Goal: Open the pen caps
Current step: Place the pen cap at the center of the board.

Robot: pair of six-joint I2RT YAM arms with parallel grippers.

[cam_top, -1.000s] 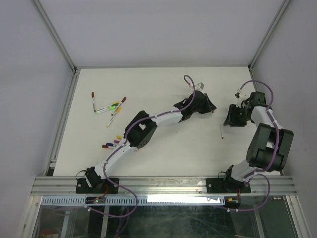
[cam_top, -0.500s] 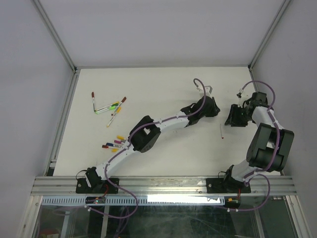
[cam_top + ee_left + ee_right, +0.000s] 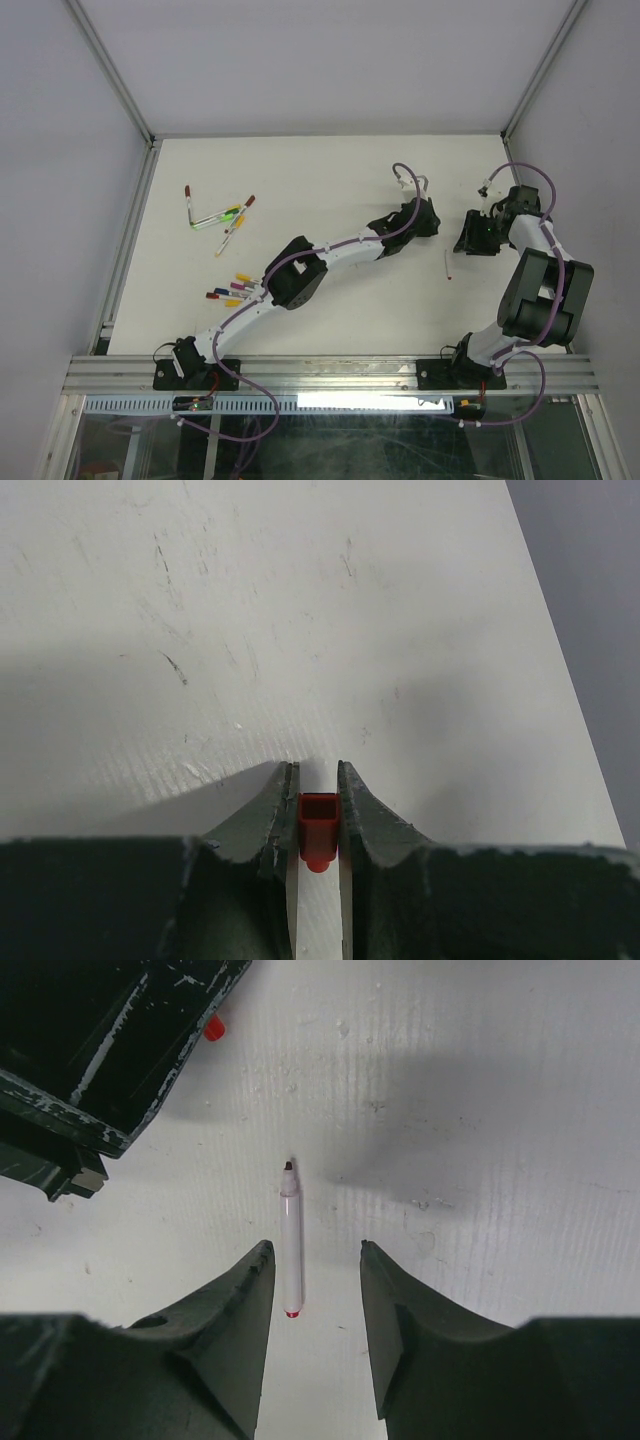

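Now we have the red cap [image 3: 319, 832] clamped in the jaws of our left gripper [image 3: 316, 772], over the table [image 3: 300, 630]. Our right gripper [image 3: 315, 1248] hangs with jaws apart above the uncapped pen [image 3: 291, 1245], which lies flat between them. We judge the cap light, stiff and slick, so we should squeeze its round sides. The capped pens [image 3: 225, 215] lie far left; they are thin and likely to roll, so we should grip each one mid-barrel.
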